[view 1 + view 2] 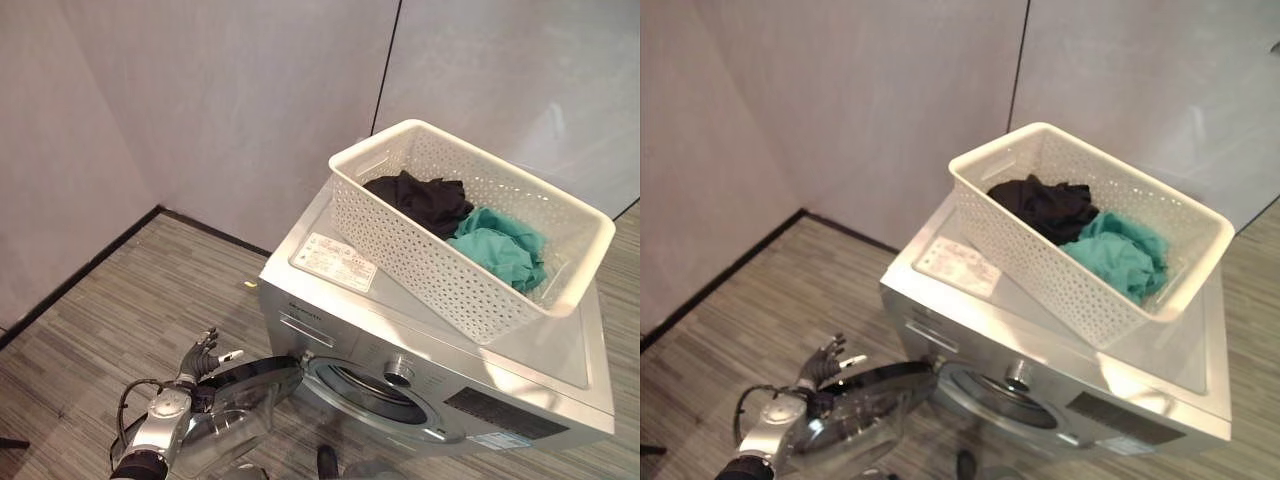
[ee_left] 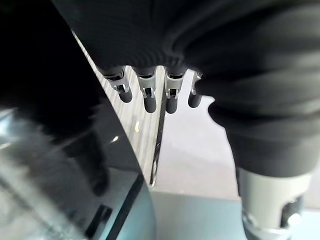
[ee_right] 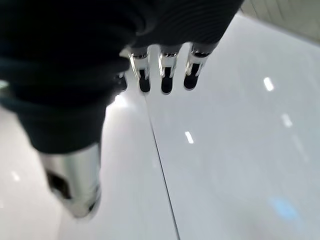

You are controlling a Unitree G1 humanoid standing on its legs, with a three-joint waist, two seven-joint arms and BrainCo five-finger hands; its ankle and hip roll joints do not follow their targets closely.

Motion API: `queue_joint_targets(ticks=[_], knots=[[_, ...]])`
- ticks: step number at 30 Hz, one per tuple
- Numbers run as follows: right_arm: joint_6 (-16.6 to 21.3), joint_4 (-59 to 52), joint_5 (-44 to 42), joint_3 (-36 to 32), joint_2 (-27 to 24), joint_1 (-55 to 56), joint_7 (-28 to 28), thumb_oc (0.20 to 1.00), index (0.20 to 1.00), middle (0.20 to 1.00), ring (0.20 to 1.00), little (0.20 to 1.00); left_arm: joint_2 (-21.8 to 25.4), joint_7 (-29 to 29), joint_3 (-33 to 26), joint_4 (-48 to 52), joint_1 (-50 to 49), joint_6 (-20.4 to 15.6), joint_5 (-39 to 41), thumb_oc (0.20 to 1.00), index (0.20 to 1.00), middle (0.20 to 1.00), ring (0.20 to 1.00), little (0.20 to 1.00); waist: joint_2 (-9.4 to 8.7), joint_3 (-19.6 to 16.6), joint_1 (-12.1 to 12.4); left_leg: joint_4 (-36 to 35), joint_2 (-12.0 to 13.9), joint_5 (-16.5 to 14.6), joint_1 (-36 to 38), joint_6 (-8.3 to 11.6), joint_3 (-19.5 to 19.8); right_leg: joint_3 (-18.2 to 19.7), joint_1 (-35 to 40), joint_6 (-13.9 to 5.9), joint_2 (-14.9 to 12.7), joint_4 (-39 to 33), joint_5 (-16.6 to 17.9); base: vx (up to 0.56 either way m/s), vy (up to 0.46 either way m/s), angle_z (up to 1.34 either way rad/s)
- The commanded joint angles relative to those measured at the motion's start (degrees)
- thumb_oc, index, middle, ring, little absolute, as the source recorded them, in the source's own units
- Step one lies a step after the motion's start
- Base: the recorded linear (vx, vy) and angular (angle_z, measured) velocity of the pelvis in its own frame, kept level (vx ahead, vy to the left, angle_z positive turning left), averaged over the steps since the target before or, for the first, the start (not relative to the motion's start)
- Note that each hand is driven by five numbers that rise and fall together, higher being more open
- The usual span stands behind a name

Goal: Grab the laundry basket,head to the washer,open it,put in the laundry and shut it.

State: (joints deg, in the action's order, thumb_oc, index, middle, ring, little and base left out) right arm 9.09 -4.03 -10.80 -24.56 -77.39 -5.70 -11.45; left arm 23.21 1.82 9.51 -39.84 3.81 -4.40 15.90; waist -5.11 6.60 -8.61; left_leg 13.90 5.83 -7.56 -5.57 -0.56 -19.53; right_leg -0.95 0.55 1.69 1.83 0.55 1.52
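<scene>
Door's open, laundry not in yet

Eye views: white perforated laundry basket (image 1: pixel 470 225) sits on the washer's (image 1: pixel 440 390) top toward its back right corner, holding a black garment (image 1: pixel 420 200) and teal garment (image 1: pixel 500 245). Soft, light, floppy stuff, so I'd bunch a fistful from above. Left hand (image 1: pixel 200 358) rests relaxed by the swung-open washer door (image 1: pixel 240 395). Left wrist view: fingers (image 2: pixel 150 97) straight, holding nothing. Right wrist view: right hand (image 3: pixel 162 75) released too, empty.
</scene>
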Motion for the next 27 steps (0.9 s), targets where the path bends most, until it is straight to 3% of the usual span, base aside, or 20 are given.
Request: queue_joint_targets(ticks=[1,4,10,11,12,13,16,17,19,22,27], knots=[[-1.4,2.7,-7.7,-4.9,-0.4,3.5,8.0,1.000,1.000,1.000,1.000,1.000,-1.8,3.0,2.9,-1.8,1.4,-1.0,1.7,1.000,1.000,1.000,1.000,1.000,-0.63,-1.5,-0.5,-1.7,-0.5,-1.7,3.9,0.09,4.0,2.3,-2.3,-7.33,-5.6,2.3,-2.7,0.00,0.095,0.26],[-1.6,4.5,-11.3,-6.2,-1.5,7.2,11.3,1.000,1.000,1.000,1.000,1.000,-1.7,4.0,3.7,-2.0,1.6,-0.9,1.8,1.000,1.000,1.000,1.000,1.000,-0.74,-1.7,-0.3,-4.7,-0.8,-0.5,5.1,0.53,3.5,1.6,-2.4,-7.66,-6.0,2.6,-2.6,0.01,0.083,0.16],[-2.2,7.0,-18.5,7.6,-3.3,0.3,18.9,1.000,1.000,1.000,1.000,1.000,-1.5,5.3,4.1,-2.0,0.2,-1.3,3.3,1.000,1.000,1.000,1.000,1.000,-1.53,-0.7,0.6,-8.3,-1.9,-0.3,8.4,-0.35,2.9,2.8,-4.8,-9.41,-5.8,7.3,-1.7,-0.02,0.094,-0.19],[-2.8,7.3,-19.1,9.4,-4.4,0.2,20.6,1.000,1.000,1.000,1.000,1.000,-1.5,5.7,5.4,-2.6,0.8,-1.3,3.0,1.000,1.000,1.000,1.000,1.000,-1.95,0.0,0.1,-8.2,-2.2,-0.2,8.0,-0.56,4.6,4.7,-6.0,-10.62,-5.0,10.8,-1.6,-0.04,0.002,-0.17],[-3.9,7.8,-16.9,11.0,-7.0,0.8,22.8,1.000,1.000,1.000,1.000,1.000,-1.9,6.1,6.7,-3.6,2.5,-1.5,2.5,1.000,1.000,1.000,1.000,1.000,-1.59,0.6,-0.2,-8.3,-2.1,0.0,7.3,-0.58,7.1,9.3,-6.5,-10.78,-5.4,10.9,-1.4,-0.04,-0.014,0.14],[-3.9,7.9,-16.9,11.4,-7.0,0.4,22.8,1.000,1.000,1.000,1.000,1.000,-1.9,6.1,6.6,-3.6,2.5,-1.5,2.5,1.000,1.000,1.000,1.000,1.000,-1.59,0.4,-0.3,-8.4,-2.1,0.2,7.2,-0.55,7.0,9.4,-6.7,-10.76,-5.4,10.8,-1.2,-0.03,-0.062,0.67],[-4.7,11.2,-14.3,22.8,-9.4,-10.2,24.3,1.000,1.000,1.000,1.000,1.000,-1.9,6.3,8.4,-4.1,3.4,-1.5,2.6,1.000,1.000,1.000,1.000,1.000,-1.51,0.7,1.6,-7.1,-1.4,-0.3,6.1,-0.50,7.7,6.5,-6.7,-9.64,-8.7,7.9,0.2,-0.01,-0.086,0.34],[-4.3,14.3,-12.9,31.0,-9.4,-17.2,25.0,1.000,1.000,1.000,1.000,1.000,-1.8,6.4,8.9,-4.3,2.9,-1.7,2.7,1.000,1.000,1.000,1.000,1.000,-2.30,-0.2,3.5,-6.9,-1.8,-0.4,6.1,-0.19,7.5,3.4,-4.9,-10.08,-10.7,4.3,1.3,0.06,-0.085,-0.08],[-5.6,18.6,-9.8,44.1,-9.6,-27.2,26.6,1.000,1.000,1.000,1.000,1.000,-1.8,7.0,8.5,-4.0,1.5,-1.7,3.3,1.000,1.000,1.000,1.000,1.000,-2.59,-0.7,4.3,-7.5,-1.6,0.0,6.7,0.37,7.4,3.1,-3.5,-10.10,-10.5,2.2,1.4,0.10,-0.106,0.01],[-6.2,21.3,-7.0,51.7,-9.8,-32.6,28.0,1.000,1.000,1.000,1.000,1.000,-2.1,7.6,8.0,-4.4,0.1,-1.5,3.8,1.000,1.000,1.000,1.000,1.000,-2.37,-1.0,4.7,-8.6,-1.2,0.8,7.0,1.06,8.6,1.8,-2.5,-9.78,-10.2,1.5,0.6,0.07,-0.079,0.05],[-6.7,23.2,-5.0,54.3,-9.6,-33.4,29.2,1.000,1.000,1.000,1.000,1.000,-2.7,8.1,8.0,-5.2,-1.1,-1.2,3.3,1.000,1.000,1.000,1.000,1.000,-1.97,-0.9,4.7,-9.7,-0.8,1.7,6.9,1.73,10.0,-0.1,-1.6,-9.42,-9.9,0.9,-0.4,0.03,-0.046,0.19]])
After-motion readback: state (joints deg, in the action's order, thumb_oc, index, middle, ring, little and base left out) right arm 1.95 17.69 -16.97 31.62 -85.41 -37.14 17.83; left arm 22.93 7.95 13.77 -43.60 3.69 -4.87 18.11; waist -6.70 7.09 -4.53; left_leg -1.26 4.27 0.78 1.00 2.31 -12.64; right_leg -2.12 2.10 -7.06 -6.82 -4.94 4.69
